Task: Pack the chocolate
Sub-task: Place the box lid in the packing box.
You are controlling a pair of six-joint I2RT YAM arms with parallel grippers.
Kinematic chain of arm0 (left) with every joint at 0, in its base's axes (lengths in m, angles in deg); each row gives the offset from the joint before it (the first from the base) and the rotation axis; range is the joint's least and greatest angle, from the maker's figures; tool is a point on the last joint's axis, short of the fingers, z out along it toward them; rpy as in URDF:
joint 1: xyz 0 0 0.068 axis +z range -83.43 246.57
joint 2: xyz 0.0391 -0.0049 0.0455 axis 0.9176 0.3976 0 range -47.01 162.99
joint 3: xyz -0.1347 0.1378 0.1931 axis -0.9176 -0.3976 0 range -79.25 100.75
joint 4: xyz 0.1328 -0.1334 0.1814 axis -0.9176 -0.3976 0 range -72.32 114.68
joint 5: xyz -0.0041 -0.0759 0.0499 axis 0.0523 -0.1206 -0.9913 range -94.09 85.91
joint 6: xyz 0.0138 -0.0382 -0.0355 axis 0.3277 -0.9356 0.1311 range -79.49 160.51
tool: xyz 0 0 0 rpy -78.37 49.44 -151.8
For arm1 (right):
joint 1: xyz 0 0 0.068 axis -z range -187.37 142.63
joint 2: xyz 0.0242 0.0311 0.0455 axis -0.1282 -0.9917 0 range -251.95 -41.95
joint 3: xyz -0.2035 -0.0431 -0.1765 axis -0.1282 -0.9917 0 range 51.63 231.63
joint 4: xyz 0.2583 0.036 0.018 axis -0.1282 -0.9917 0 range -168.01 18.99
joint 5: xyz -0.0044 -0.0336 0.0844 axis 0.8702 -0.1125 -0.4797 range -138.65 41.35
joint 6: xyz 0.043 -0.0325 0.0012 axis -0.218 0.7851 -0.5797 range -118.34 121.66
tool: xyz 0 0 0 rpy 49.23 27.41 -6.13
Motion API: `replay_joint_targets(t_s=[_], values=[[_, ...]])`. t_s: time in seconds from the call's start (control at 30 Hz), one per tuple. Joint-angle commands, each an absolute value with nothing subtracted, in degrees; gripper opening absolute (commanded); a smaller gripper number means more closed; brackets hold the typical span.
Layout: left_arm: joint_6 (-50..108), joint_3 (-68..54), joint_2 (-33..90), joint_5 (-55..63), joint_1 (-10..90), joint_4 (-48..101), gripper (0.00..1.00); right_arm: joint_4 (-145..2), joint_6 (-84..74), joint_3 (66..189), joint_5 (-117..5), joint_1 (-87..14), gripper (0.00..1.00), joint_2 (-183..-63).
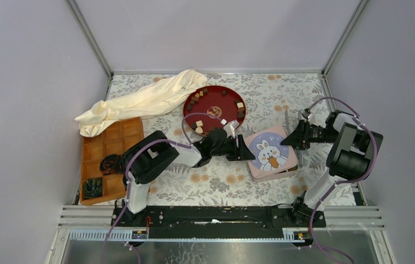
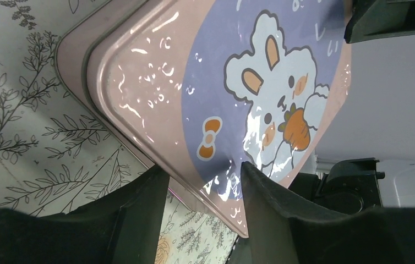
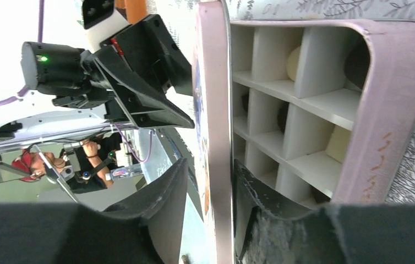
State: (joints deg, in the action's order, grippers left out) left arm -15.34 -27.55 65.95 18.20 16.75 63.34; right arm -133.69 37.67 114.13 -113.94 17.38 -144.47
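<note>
Chocolate pieces in brown, tan and cream lie scattered on a red round plate. A pink box with white compartments stands in front of the plate, and a cream round piece sits in one cell. Its bunny lid is raised off the box at the right end. My right gripper is open around that lid edge, with one finger under it. My left gripper straddles the lid's left edge. One of its fingers lies on top and the other against the rim.
A wooden compartment tray sits at the left and holds dark coiled items. A cream cloth lies bunched behind it, touching the plate's left side. A thin metal tool lies just right of the box.
</note>
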Motion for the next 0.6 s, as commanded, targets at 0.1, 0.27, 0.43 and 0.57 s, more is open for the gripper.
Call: replay_joint_targets(t_s=[0.1, 0.27, 0.43, 0.57], values=[[-11.2, -23.17, 66.58, 17.73, 15.89, 56.04, 0.57, -132.62, 37.82, 117.03, -108.45, 18.03, 0.47, -142.04], [-9.68, -21.0, 66.99, 17.15, 15.93, 51.52, 0.56, -130.28, 37.41, 117.47, -103.55, 18.12, 0.5, -140.51], [-8.79, -19.97, 67.37, 17.09, 15.91, 49.5, 0.56, -127.74, 37.73, 117.07, -98.42, 18.11, 0.54, -137.37], [-7.9, -18.86, 67.74, 17.34, 15.87, 47.66, 0.56, -126.55, 39.04, 116.57, -95.03, 18.11, 0.59, -134.37]])
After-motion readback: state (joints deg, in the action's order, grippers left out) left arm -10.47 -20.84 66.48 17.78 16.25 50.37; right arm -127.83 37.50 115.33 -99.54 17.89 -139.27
